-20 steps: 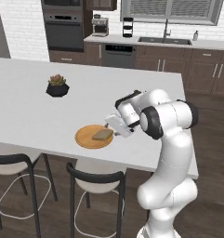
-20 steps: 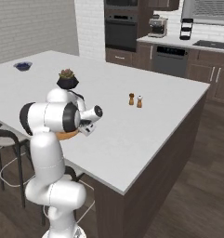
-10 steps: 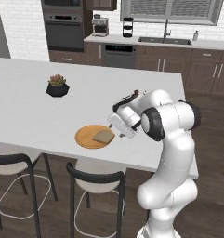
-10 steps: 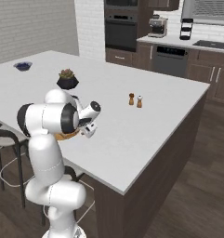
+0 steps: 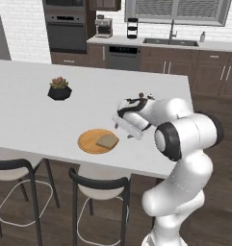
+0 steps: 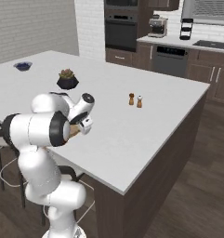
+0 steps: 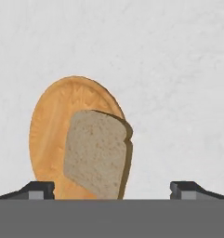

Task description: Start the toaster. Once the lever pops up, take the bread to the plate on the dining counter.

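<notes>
The bread (image 5: 108,141) (image 7: 97,158), a tan-brown slice, lies flat on the right part of the round orange-tan plate (image 5: 91,142) (image 7: 50,116). The plate rests near the front edge of the white dining counter (image 5: 35,113) (image 6: 132,135) (image 7: 178,69). My gripper (image 5: 124,128) (image 7: 111,190) hangs open just above and to the right of the plate, with nothing between its fingertips (image 7: 38,189). From the right base view the gripper (image 6: 84,124) sits just beyond my own arm, which hides most of the plate. The toaster is out of view.
A dark pot with a succulent (image 5: 59,90) (image 6: 67,80) stands further back on the slab. Two small shakers (image 6: 135,100) stand mid-counter and a blue bowl (image 6: 23,66) sits at the far end. Black-framed stools (image 5: 99,188) line the near edge below the plate.
My open gripper has drawn back a little, up and to the right, away from the bread. The bread stays lying on the plate.
</notes>
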Robot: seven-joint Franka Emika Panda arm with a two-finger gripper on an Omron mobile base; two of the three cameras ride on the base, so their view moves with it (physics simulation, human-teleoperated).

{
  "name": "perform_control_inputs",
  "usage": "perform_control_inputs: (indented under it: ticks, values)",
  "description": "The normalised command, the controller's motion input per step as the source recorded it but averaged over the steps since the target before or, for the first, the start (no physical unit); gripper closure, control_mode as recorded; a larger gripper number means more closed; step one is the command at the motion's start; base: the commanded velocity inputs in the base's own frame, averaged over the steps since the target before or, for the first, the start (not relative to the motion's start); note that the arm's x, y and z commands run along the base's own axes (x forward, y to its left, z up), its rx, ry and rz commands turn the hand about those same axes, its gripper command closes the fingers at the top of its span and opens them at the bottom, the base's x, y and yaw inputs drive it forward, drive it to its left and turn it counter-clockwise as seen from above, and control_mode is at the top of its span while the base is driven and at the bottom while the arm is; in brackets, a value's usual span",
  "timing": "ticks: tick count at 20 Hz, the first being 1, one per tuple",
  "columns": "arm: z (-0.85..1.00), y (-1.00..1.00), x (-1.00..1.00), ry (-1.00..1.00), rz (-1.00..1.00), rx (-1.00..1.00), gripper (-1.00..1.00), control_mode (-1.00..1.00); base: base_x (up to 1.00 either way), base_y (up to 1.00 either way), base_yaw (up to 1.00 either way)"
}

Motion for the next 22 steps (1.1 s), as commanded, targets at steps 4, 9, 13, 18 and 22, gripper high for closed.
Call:
perform_control_inputs:
  ticks: [4, 9, 13, 18, 22]
  values:
    - [0.19, 0.0, -1.0, 0.0, -0.08, -0.28, -1.0, -1.0, 0.0, 0.0, 0.0]
    - [0.21, -0.01, -1.0, -0.05, -0.02, -0.27, -1.0, -1.0, 0.0, 0.0, 0.0]
    - [0.45, -0.12, -1.0, -0.19, 0.0, -0.16, -1.0, -1.0, 0.0, 0.0, 0.0]
    - [0.47, -0.27, -1.0, -0.15, 0.0, -0.07, -1.0, -1.0, 0.0, 0.0, 0.0]
    - [0.52, -0.32, -1.0, -0.09, 0.02, -0.03, -1.0, -1.0, 0.0, 0.0, 0.0]
